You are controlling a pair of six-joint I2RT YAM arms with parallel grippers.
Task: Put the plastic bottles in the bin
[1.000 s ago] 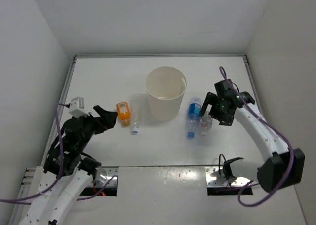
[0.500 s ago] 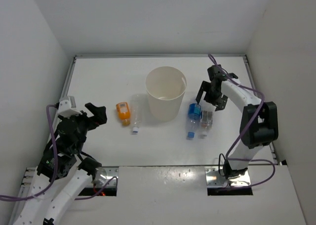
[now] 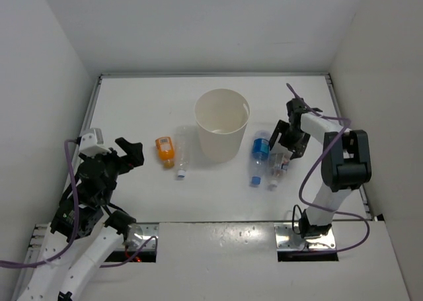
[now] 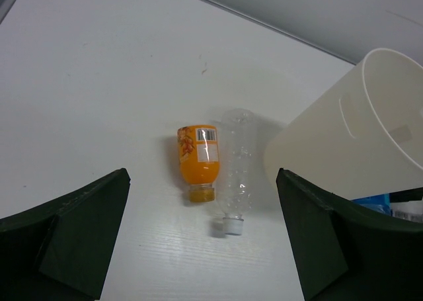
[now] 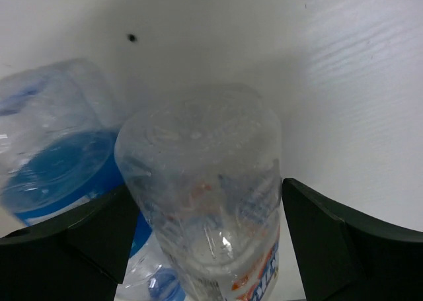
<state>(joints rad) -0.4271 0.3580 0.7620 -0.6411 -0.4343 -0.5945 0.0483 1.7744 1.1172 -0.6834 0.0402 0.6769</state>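
The cream-white bin (image 3: 222, 124) stands mid-table. To its left lie the orange bottle (image 3: 164, 150) and a clear white-capped bottle (image 3: 181, 157), side by side; both show in the left wrist view, the orange bottle (image 4: 198, 159) and the clear bottle (image 4: 236, 175). My left gripper (image 3: 130, 153) is open and empty, well short of them (image 4: 201, 178). To the bin's right lie the blue-labelled bottle (image 3: 259, 155) and the second clear bottle (image 3: 277, 165). My right gripper (image 3: 285, 149) is open, its fingers either side of that clear bottle's base (image 5: 205, 182); the blue-labelled bottle (image 5: 59, 162) lies beside it.
White walls enclose the table on the left, back and right. The bin's wall (image 4: 350, 135) rises close to the right of the left-hand pair of bottles. The right arm's upper link (image 3: 344, 162) stands near the right wall.
My right gripper has come down over the right clear bottle, which now lies slightly tilted. My left arm drew back to the left a second ago and has since held still.
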